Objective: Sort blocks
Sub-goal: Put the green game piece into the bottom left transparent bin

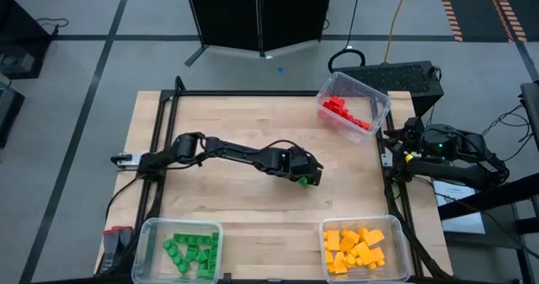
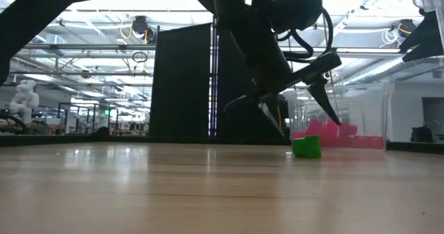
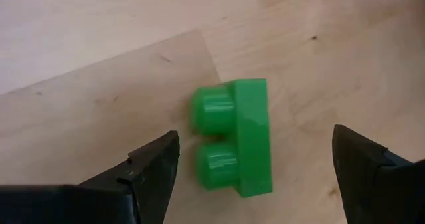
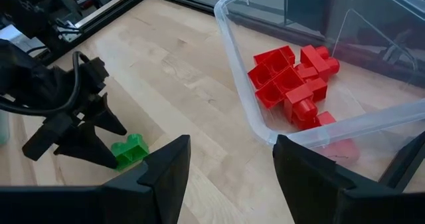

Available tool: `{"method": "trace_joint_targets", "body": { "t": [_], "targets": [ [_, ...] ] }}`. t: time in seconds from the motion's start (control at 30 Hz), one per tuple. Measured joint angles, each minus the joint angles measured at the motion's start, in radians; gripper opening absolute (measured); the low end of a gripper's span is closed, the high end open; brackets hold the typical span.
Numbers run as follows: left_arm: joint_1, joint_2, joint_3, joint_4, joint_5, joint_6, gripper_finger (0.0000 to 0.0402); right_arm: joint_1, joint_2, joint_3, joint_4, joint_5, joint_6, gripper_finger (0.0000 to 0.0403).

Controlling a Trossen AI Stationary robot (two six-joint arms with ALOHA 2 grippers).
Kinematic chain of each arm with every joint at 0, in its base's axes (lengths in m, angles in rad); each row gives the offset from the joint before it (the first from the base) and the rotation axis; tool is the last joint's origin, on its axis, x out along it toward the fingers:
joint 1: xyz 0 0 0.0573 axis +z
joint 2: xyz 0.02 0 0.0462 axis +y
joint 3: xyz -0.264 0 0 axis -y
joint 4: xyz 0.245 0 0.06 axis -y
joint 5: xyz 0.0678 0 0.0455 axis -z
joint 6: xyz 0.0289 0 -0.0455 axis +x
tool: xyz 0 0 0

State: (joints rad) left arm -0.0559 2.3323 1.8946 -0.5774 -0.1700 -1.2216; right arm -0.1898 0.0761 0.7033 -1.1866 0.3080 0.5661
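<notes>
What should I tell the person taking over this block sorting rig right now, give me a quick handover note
Left gripper: fingers open, straddling the last loose green block mid-table, not gripping it yet; the block lies on its side on the wood.
Right gripper: open, parked at the table's right edge beside the red bin.
Done: red blocks in the red bin, green blocks in the green bin at front left, yellow-orange blocks in the front right bin.
Left: close on the green block and carry it to the green bin.
</notes>
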Motion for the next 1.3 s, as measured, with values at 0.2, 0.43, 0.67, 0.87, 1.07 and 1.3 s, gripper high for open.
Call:
{"method": "trace_joint_targets", "body": {
  "t": [0.2,0.43,0.67,0.87,1.07,1.3],
  "targets": [
    [-0.008,0.021,-0.002,0.011,0.005,-0.003,0.0283,0.0,0.0,0.0,0.0,0.0,-0.002,0.0208],
    [-0.008,0.048,0.0,0.035,-0.011,-0.01,0.0217,0.0,0.0,0.0,0.0,0.0,-0.002,0.0208],
    [-0.008,0.067,0.001,0.045,-0.027,-0.002,0.0123,0.0,0.0,0.0,0.0,0.0,0.0,0.0208],
    [-0.01,0.069,0.002,0.049,-0.03,0.006,0.007,0.0,0.0,0.0,0.0,0.0,0.001,0.0208],
    [-0.011,0.047,0.017,0.01,-0.012,0.006,0.0056,0.0,0.0,0.0,0.0,0.003,0.014,0.0208],
    [-0.022,0.045,0.186,-0.235,-0.016,0.114,0.0029,0.0,0.0,0.0,0.0,0.004,0.016,0.0208]
  ]
}}
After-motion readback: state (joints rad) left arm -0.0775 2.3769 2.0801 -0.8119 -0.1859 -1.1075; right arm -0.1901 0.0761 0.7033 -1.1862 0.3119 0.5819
